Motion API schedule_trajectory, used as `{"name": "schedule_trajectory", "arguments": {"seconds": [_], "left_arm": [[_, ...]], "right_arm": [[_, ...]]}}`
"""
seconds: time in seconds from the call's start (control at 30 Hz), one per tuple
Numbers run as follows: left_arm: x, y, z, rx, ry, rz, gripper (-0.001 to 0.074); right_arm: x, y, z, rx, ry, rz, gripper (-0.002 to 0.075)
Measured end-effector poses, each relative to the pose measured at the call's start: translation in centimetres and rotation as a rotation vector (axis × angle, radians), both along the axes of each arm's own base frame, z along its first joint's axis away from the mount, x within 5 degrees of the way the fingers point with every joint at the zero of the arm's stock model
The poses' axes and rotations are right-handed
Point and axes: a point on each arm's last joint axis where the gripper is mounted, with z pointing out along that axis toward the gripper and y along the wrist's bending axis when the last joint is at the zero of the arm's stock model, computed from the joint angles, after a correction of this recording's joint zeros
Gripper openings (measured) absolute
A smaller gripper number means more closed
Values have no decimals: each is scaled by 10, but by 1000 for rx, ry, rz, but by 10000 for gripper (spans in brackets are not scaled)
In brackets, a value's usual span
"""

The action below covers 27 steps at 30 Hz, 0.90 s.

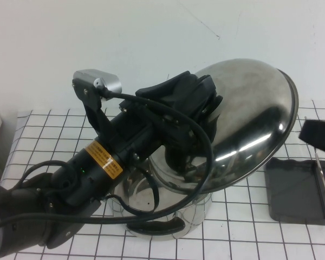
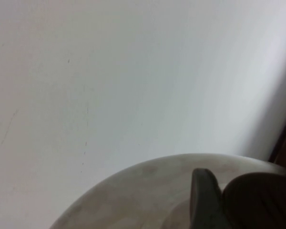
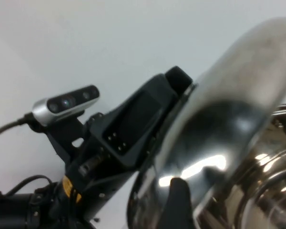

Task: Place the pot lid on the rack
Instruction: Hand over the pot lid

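The pot lid (image 1: pixel 254 116) is a big shiny steel dome, held up in the air and tilted over the pot (image 1: pixel 170 219). My left gripper (image 1: pixel 197 116) is shut on its black knob (image 2: pixel 262 200), which is hidden behind the gripper in the high view. One finger (image 2: pixel 204 198) presses against the knob, with the lid's dome (image 2: pixel 143 191) behind it. The rack (image 1: pixel 292 189), a dark grey tray with thin wire rods, lies on the table at the right. My right gripper (image 1: pixel 317 136) hovers open above the rack, holding nothing. One of its fingers (image 3: pixel 178 205) shows before the lid (image 3: pixel 238 109).
The open steel pot (image 3: pixel 271 191) stands on the gridded white cloth (image 1: pixel 49 135) under the lid, between my left arm (image 1: pixel 92 168) and the rack. A plain white wall rises behind the table.
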Motion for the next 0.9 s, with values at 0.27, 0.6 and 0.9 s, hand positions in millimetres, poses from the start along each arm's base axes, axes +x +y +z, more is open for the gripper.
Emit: {"name": "schedule_trajectory", "arguments": {"seconds": [0.27,0.6,0.9], "left_arm": [[-1,-1,0,7,-6,-19,323],[-5,-4,-1,32,-20,-57,323],[-1,-3,-5,54,11,-31,356]], "right_arm": [[40,5,9,36,33,95,543],[71,42,3,58,106,262,448],[67,48,8,64,69,305,125]]}}
